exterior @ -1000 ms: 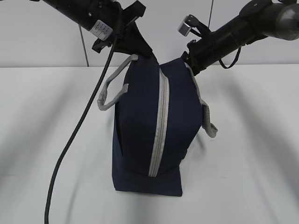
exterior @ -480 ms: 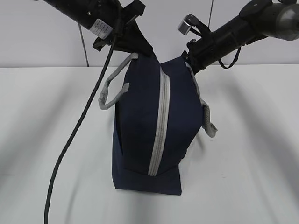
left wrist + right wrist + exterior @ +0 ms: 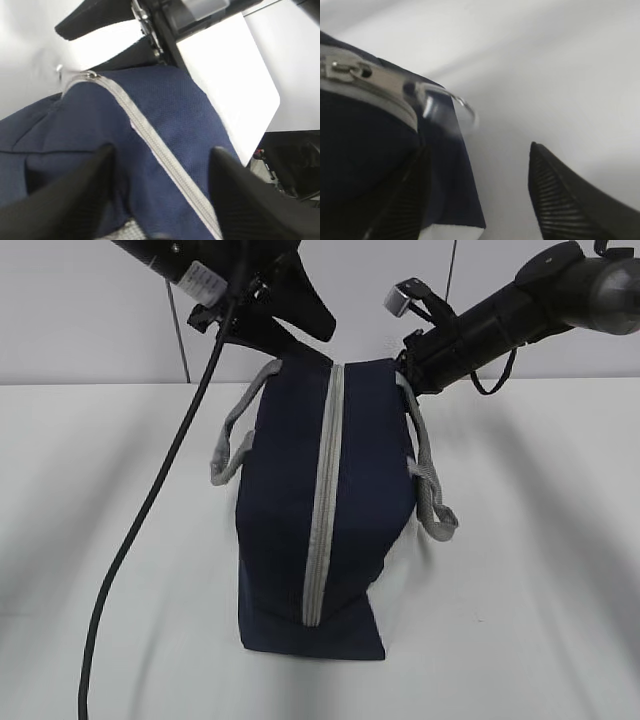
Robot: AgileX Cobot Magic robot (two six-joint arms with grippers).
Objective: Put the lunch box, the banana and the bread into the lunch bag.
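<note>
While the lunch bag [image 3: 325,510] stands upright on the white table [image 3: 540,570] with its grey zipper [image 3: 322,500] closed, the left gripper [image 3: 160,187] hovers over its top, jaws apart, holding nothing; the right gripper [image 3: 477,192], likewise spread and empty, sits beside the round pull ring [image 3: 462,107].

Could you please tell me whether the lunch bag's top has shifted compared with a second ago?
Yes. Against the wall's dark seam, the top of the lunch bag has swung left and squared up, and its zipper still slants slightly.
</note>
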